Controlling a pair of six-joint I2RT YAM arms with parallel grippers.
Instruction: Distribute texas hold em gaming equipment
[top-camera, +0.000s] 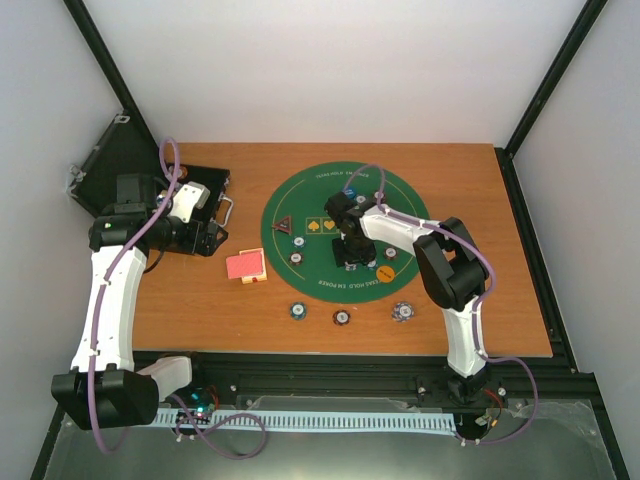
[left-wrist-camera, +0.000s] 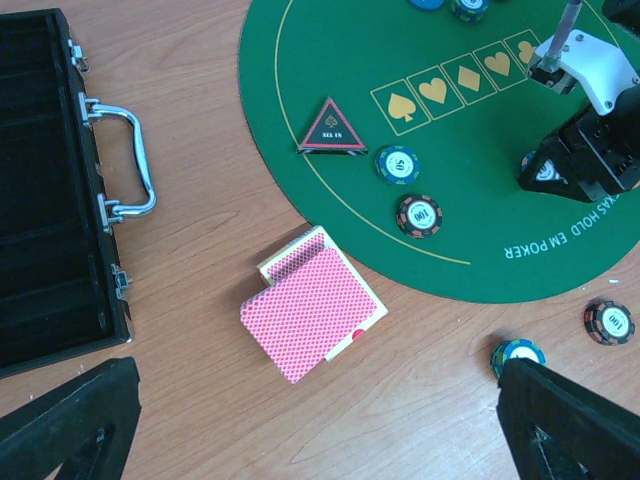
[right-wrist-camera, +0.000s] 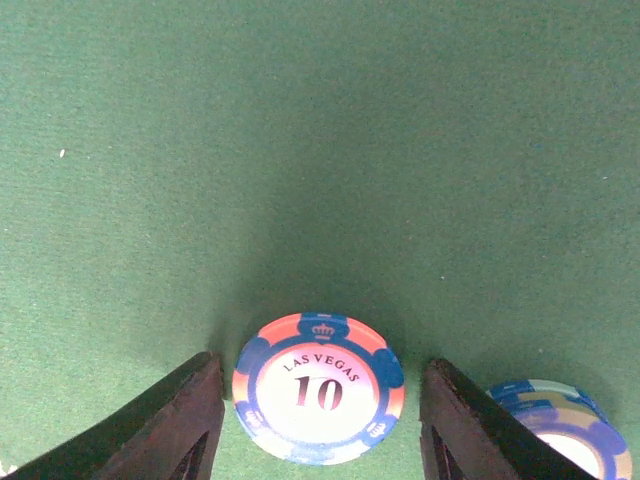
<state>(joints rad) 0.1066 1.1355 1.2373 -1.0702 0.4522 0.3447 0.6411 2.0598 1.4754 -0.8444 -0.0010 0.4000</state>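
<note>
A red-and-blue "10" poker chip (right-wrist-camera: 318, 388) lies flat on the green felt mat (right-wrist-camera: 300, 150). My right gripper (right-wrist-camera: 320, 372) is down over it, open, with a gap between the chip and each finger. Beside the right finger lies a blue chip (right-wrist-camera: 562, 420). Red-backed playing cards (left-wrist-camera: 312, 316) sit in a loose pile on the wood left of the mat. My left gripper (left-wrist-camera: 320, 430) hangs open above the table near them, holding nothing. A dark triangular button (left-wrist-camera: 331, 130) and two chips (left-wrist-camera: 397, 165) (left-wrist-camera: 419, 215) rest on the mat's left part. An orange button (top-camera: 386, 271) lies by the right gripper (top-camera: 352, 262).
The black hinged case (left-wrist-camera: 50, 190) lies open at the far left, its metal handle (left-wrist-camera: 128, 160) facing the mat. Three stacks of chips (top-camera: 297, 311) (top-camera: 341, 318) (top-camera: 402, 312) sit on the wood in front of the mat (top-camera: 300, 195). My left gripper (top-camera: 205, 240) is beside the case.
</note>
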